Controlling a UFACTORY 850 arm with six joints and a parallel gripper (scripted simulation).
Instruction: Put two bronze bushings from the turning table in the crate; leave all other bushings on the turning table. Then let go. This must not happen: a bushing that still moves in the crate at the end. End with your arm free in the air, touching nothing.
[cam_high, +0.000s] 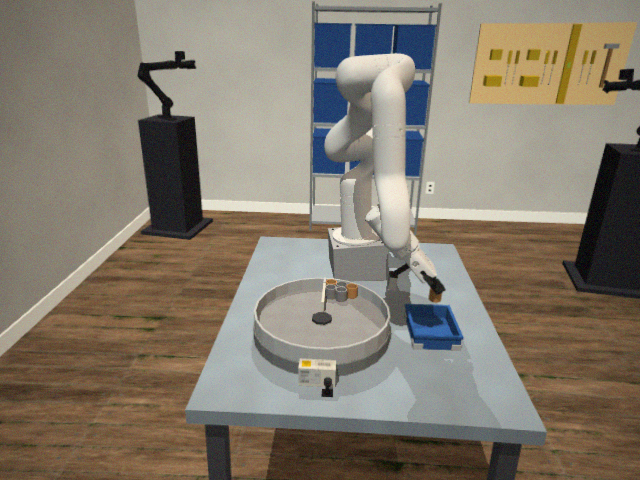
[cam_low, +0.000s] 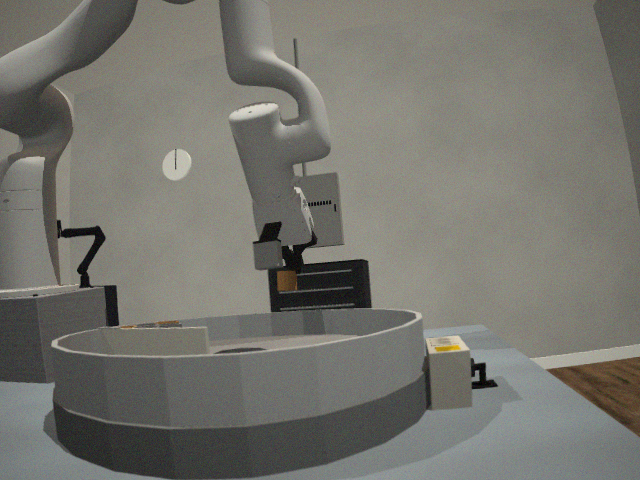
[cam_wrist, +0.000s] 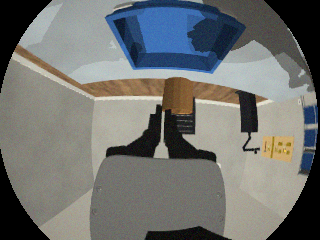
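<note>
My gripper (cam_high: 436, 289) (cam_low: 294, 268) (cam_wrist: 163, 113) is shut on the wall of a bronze bushing (cam_high: 435, 297) (cam_low: 286, 281) (cam_wrist: 178, 95), which hangs below the fingertips. It is in the air above the blue crate (cam_high: 436, 343) (cam_wrist: 172, 61). No bushing shows inside the crate, only shadow. The turning table (cam_high: 276, 343) (cam_low: 232, 392) holds a cluster at its back: a bronze bushing (cam_high: 352, 291) on the right, another bronze bushing (cam_high: 330, 282) at the back left, and several grey bushings (cam_high: 341, 294) between them. In the exterior view the rim mostly hides them.
A pale upright strip (cam_high: 324, 291) (cam_low: 155, 341) stands inside the turning table, beside the bushings, near a dark centre disc (cam_high: 321, 318). The turning table's raised rim is left of the crate. A white box (cam_high: 316, 373) (cam_low: 449, 377) with a small black stand (cam_high: 327, 387) is at its front.
</note>
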